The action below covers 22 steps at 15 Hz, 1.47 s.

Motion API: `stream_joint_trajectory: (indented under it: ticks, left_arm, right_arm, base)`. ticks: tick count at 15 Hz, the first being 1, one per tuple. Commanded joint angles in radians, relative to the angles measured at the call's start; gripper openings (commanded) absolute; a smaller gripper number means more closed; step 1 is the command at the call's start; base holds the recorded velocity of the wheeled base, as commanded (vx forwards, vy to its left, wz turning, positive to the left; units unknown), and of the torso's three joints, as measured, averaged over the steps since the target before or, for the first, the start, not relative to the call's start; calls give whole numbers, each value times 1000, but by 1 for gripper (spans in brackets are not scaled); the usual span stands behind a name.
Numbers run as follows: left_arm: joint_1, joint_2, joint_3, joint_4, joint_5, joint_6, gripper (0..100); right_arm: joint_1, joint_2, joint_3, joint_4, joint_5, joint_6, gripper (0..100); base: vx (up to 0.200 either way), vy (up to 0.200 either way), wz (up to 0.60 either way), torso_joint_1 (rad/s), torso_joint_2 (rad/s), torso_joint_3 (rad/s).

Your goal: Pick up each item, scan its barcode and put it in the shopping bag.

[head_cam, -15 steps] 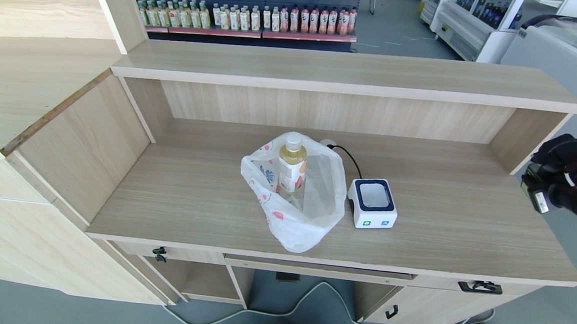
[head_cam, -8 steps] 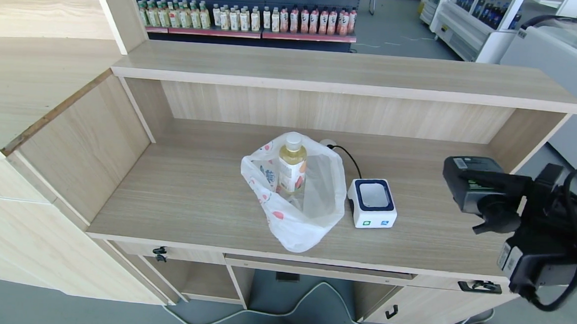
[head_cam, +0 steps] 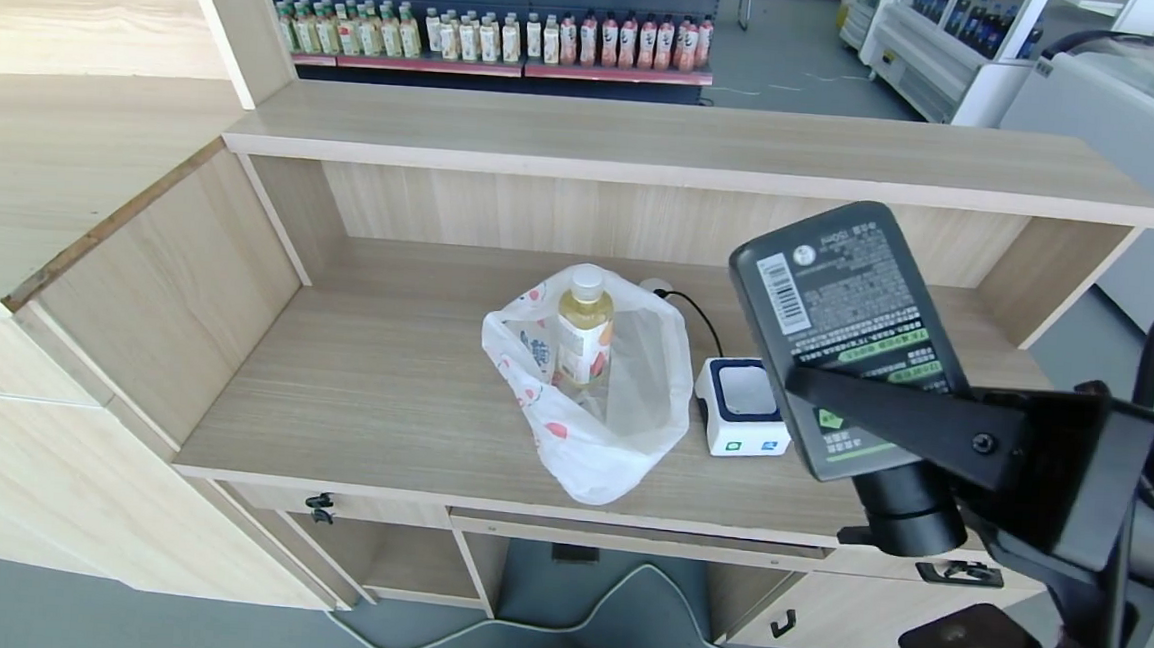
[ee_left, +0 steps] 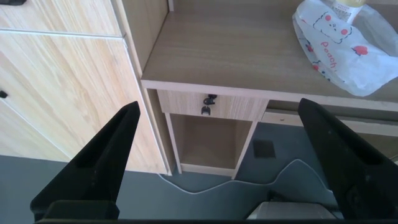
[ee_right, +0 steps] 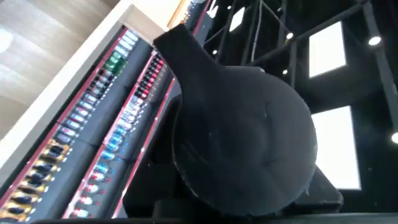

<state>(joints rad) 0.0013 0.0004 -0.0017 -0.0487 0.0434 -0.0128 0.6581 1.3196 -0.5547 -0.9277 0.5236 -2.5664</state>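
Observation:
A dark flat bottle with a barcode label on its upturned face hangs above the right part of the counter, black cap pointing down. My right gripper is shut on it, one finger crossing its lower label. In the right wrist view the bottle looms as a dark round shape. The white scanner sits just left of and below it. A white printed shopping bag stands open at mid-counter with a tea bottle upright inside. My left gripper hangs open above the counter's front left edge, the bag off beyond it.
The wooden counter has a raised back shelf and side walls. A black cable runs from the scanner to the back. Drawers with dark handles sit under the front edge. Store shelves of drinks stand behind.
My right arm has swung in from the right edge, bringing the dark bottle up and left until it hangs close over the scanner's right side. Bag, tea bottle and scanner have not moved.

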Motion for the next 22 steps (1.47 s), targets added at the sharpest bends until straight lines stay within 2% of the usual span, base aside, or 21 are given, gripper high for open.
stream_joint_trajectory:
  ticks: [1, 3, 5, 8, 14, 22]
  left_arm:
    - [0, 0, 0, 0, 1, 0, 100]
    - [0, 0, 0, 0, 1, -1, 100]
    - [0, 0, 0, 0, 0, -1, 100]
    - [0, 0, 0, 0, 1, -1, 100]
    - [0, 0, 0, 0, 1, -1, 100]
    - [0, 0, 0, 0, 1, -1, 100]
  right_arm:
    - [80, 9, -1, -23, 4, -40, 0]
    - [121, 13, -5, -83, 55, -67, 0]
    - [181, 17, 1, -129, 62, -72, 0]
    - [244, 15, 16, -122, 73, -97, 0]
    - [244, -10, 25, -43, 150, -95, 0]
    - [236, -39, 30, 15, 173, -75, 0]
  base:
    - [0, 0, 0, 0, 0, 0]
    - [0, 0, 0, 0, 0, 0]
    - [0, 0, 0, 0, 0, 0]
    - [0, 0, 0, 0, 0, 0]
    - [0, 0, 0, 0, 0, 0]
    - [0, 0, 0, 0, 0, 0]
